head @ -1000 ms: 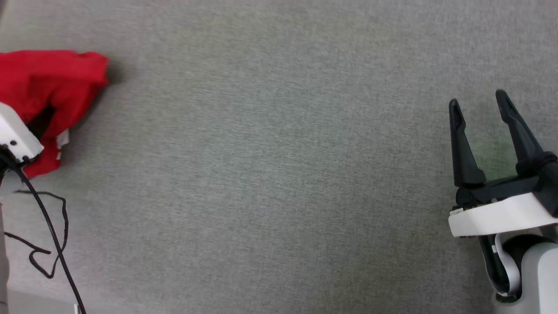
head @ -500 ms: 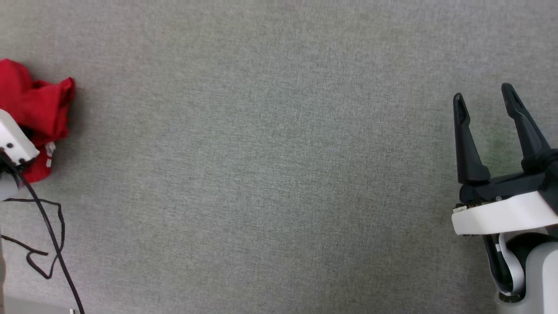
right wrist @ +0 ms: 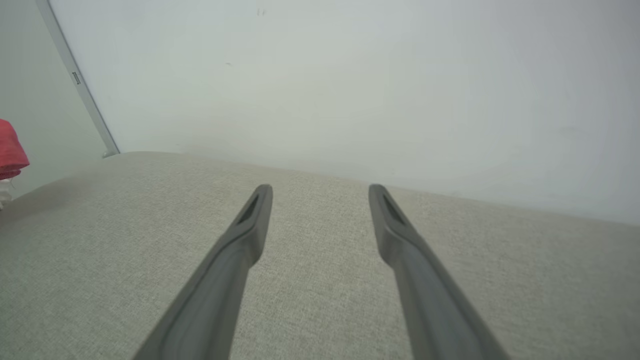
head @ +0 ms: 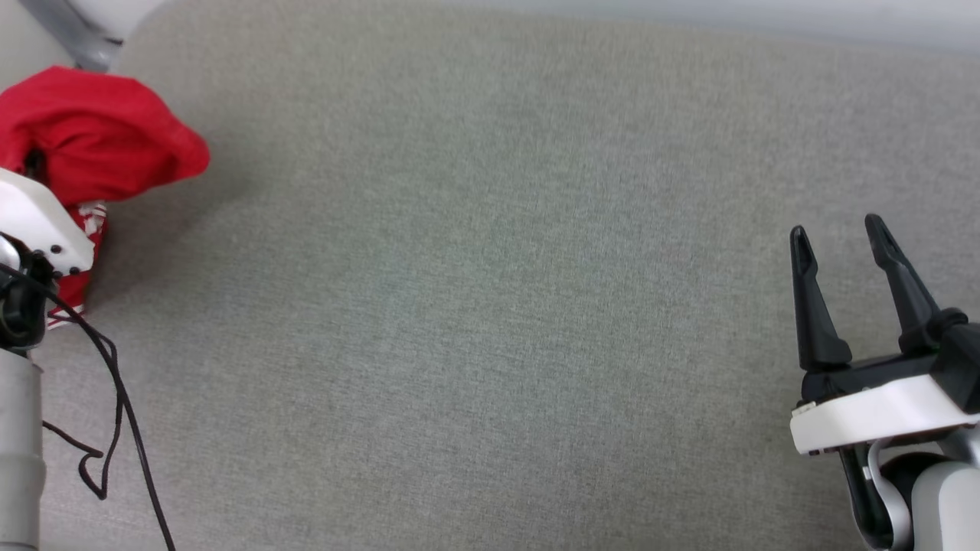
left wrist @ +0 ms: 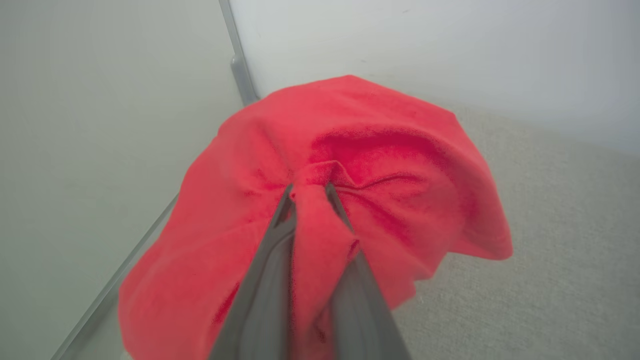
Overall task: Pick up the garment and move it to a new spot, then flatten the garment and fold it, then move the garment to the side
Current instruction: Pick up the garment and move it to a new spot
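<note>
Garment (head: 107, 141) – bunched at far-left corner of worktop (head: 490, 321), fold pinched in near-closed left end effector (left wrist: 308, 188); right end effector (head: 835, 226) wide apart, empty. Risked slipping free – shallow bite, heavy drape.

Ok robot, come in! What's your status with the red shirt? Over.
Left gripper shut on the garment. Right gripper open, empty, over the grey surface. Garment bunched, not yet flattened. Loose black cable close by the garment.

Right end effector (right wrist: 320, 190) spread wide, grey surface (right wrist: 310, 300), garment (right wrist: 10, 150) at left edge
</note>
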Tool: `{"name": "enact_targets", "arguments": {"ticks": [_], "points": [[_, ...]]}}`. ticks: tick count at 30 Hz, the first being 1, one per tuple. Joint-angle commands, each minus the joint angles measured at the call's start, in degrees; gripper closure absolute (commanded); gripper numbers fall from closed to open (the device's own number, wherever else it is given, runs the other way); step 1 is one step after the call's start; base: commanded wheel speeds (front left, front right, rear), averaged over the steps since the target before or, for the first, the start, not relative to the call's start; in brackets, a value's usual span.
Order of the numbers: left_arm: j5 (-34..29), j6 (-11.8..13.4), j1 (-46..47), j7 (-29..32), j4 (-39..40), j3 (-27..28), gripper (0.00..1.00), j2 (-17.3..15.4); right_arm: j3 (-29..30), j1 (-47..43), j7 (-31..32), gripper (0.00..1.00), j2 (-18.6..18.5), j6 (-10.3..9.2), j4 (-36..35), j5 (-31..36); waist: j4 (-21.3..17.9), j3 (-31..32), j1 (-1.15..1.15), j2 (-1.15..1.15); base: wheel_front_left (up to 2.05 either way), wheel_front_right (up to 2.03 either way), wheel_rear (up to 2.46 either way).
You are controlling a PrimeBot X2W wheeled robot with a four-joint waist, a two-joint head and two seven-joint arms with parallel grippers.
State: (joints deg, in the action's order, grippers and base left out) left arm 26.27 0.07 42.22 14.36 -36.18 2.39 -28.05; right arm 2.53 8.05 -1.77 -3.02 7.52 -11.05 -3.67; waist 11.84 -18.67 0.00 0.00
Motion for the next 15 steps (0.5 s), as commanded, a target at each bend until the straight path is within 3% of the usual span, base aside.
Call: {"name": "enact_targets", "arguments": {"ticks": [1, 7, 15], "points": [[-0.53, -0.12, -0.85, -1.11, 0.69, -0.09, 1.0, 0.19, 0.14, -0.76, -0.14, 0.0, 0.2, -0.06, 0.1, -0.27, 0.16, 2.64, 0.0, 0.0, 0.0, 0.0, 0.0], [-1.21, 0.32, -3.14, -8.91, 3.84, -1.3, 1.0, 3.88, 2.39, -3.67, -1.13, 0.0, 0.19, -0.06, 1.77, -1.68, -0.45, 8.1, 0.0, 0.0, 0.0, 0.0, 0.0], [-2.24, -0.53, -7.51, -10.82, 11.08, -5.77, 1.0, 8.59, 3.7, -7.08, -0.97, 0.0, 0.18, -0.06, 3.18, -3.31, -5.14, 12.99, 0.0, 0.0, 0.0, 0.0, 0.0]]}}
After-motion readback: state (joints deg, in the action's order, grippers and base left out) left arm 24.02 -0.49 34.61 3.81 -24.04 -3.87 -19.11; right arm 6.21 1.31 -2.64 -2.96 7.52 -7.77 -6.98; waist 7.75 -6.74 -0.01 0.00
